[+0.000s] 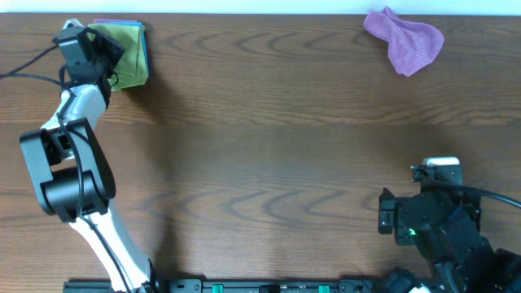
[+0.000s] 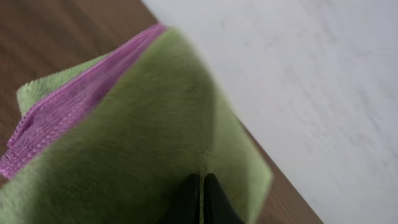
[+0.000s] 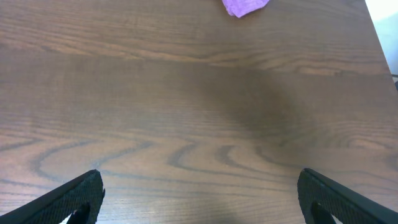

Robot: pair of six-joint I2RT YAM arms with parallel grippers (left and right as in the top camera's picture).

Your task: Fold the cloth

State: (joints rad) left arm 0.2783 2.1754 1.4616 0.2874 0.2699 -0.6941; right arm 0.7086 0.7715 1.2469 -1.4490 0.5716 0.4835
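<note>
Left wrist: left end effector (image 2: 201, 186) clenched on green cloth (image 2: 143, 137). Align your fold w/ pink edge (image 2: 68, 106) before release. Right end effector (image 3: 199, 183) spread, empty.

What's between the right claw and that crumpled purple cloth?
Nothing but bare tabletop separates the right gripper from the purple cloth, per the right wrist view.

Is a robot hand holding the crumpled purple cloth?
No, the crumpled purple cloth lies alone on the brown wooden table, far from the open right gripper.
</note>
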